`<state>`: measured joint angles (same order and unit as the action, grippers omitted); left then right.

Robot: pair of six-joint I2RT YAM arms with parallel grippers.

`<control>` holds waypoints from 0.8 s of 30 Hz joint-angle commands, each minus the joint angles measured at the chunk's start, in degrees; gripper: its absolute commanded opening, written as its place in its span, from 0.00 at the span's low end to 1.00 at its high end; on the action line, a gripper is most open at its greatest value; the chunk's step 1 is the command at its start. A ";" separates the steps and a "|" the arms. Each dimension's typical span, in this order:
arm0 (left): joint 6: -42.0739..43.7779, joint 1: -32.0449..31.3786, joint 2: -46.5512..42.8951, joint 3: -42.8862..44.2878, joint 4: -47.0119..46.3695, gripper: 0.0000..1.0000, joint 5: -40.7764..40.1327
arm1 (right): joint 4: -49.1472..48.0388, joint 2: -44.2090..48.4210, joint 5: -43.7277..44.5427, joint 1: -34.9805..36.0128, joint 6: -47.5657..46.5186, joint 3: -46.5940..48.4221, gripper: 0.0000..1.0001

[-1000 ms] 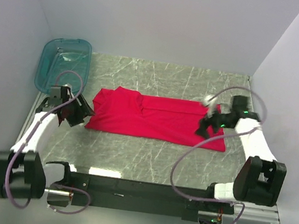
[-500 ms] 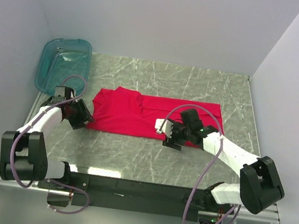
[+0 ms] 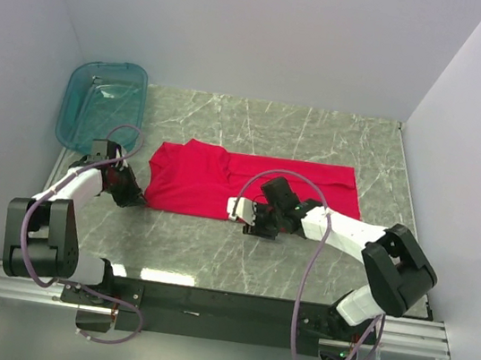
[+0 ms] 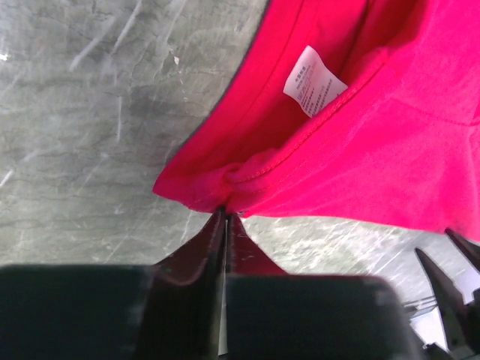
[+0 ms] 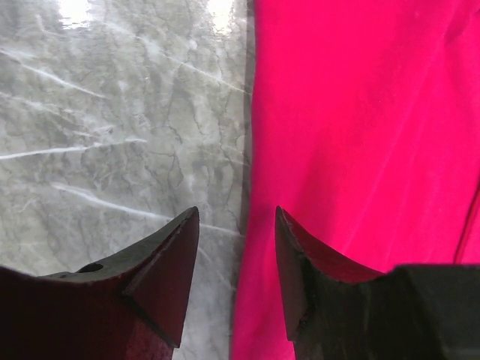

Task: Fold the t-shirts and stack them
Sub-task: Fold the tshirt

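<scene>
Left wrist: t-shirt [image 4: 390, 150] corner is pinched by the low left gripper [image 4: 226, 219]; right gripper [image 5: 237, 216] is held part-open over its edge.

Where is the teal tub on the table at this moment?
In the top view, the teal tub sits at the far left corner of the table, just beyond the left gripper and apart from the red t-shirt.

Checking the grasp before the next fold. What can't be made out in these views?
Left wrist view: print on the neck label, too small; how much t-shirt the left gripper pinches, hidden between its shut fingers.
Right wrist view: whether the open right gripper touches cloth or table; the height of its tips is hard to judge.
Top view: anything inside the teal tub, too small.
</scene>
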<state>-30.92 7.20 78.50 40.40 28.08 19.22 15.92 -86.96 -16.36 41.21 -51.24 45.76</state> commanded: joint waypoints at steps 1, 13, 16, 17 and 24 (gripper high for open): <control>0.95 0.01 -0.19 2.05 -0.57 0.01 1.61 | -1.77 -1.19 2.30 0.54 1.23 2.67 0.52; -0.55 0.09 -1.59 2.40 2.25 0.01 -0.06 | -0.54 -4.98 2.38 0.98 1.58 4.78 0.33; -0.64 0.09 -1.51 2.40 2.33 0.01 -0.15 | -0.89 -4.98 2.47 1.06 1.41 4.25 0.32; -0.64 0.01 -1.42 2.49 2.42 0.01 -0.24 | -0.98 -5.24 2.73 1.06 1.41 4.17 0.32; -0.99 0.09 -2.39 2.58 2.95 0.01 -1.38 | -1.51 -7.70 5.45 1.06 2.02 5.04 0.34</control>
<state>-31.16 7.20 78.28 41.10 30.33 18.96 15.49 -92.86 -13.06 41.87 -50.00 48.93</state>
